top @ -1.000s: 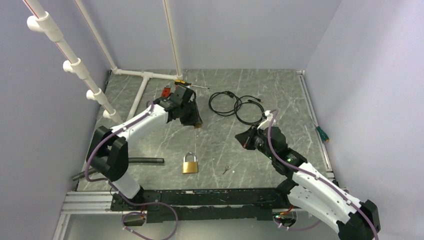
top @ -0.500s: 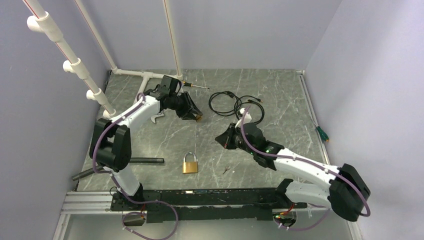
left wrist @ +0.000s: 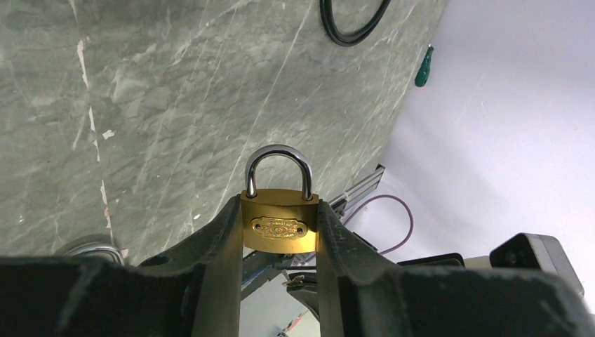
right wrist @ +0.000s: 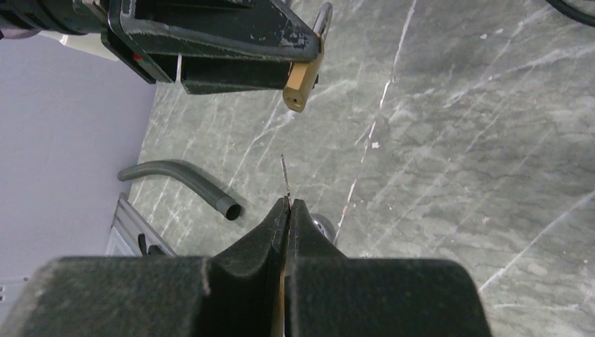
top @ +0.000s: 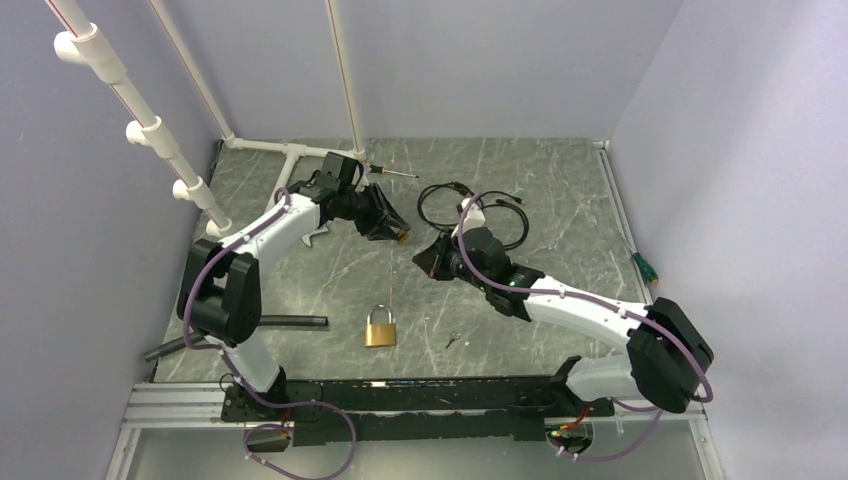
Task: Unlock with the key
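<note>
My left gripper is shut on a small brass padlock and holds it above the table, shackle pointing away from the wrist. The padlock also shows in the right wrist view, clamped in the left gripper, its bottom end facing my right gripper. My right gripper is shut on a thin key. The key's blade sticks out past the fingertips and points at the padlock, a short gap away. In the right wrist view the gripper is fully closed round the key.
A second, larger brass padlock lies on the table near the front, with a small key to its right. A black cable is coiled behind. A grey tube lies front left. Screwdrivers and white pipes lie along the edges.
My right gripper has moved left and back with the key, closing in on the held padlock. The left gripper swung a little up and back, and is still moving slowly.
</note>
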`<move>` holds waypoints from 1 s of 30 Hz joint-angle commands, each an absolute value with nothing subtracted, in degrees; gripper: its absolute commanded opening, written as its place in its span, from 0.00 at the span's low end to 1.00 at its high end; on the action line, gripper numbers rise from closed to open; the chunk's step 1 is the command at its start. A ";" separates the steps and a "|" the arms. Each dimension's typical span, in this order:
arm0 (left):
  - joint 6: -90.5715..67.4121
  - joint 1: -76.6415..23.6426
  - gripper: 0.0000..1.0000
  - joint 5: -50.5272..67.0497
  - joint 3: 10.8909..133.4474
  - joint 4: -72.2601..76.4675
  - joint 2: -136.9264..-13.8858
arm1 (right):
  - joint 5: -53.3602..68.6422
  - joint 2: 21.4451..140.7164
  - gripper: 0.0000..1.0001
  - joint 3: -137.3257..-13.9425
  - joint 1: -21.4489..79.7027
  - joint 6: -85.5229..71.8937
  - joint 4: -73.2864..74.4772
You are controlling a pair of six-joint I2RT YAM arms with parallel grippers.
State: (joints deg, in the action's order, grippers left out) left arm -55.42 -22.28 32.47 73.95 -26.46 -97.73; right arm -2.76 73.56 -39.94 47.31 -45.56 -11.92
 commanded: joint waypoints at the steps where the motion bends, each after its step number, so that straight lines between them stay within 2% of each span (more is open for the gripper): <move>1: -56.59 -22.59 0.00 29.10 74.10 -26.46 -92.31 | -3.50 74.74 0.00 -43.62 47.56 -44.21 -14.66; 8: -56.70 -22.59 0.00 21.49 74.29 -29.76 -90.88 | -2.28 77.90 0.00 -45.40 47.64 -44.64 -16.04; 30: -56.99 -22.62 0.00 21.99 73.35 -28.50 -91.01 | -0.97 82.47 0.00 -48.52 47.90 -44.38 -18.64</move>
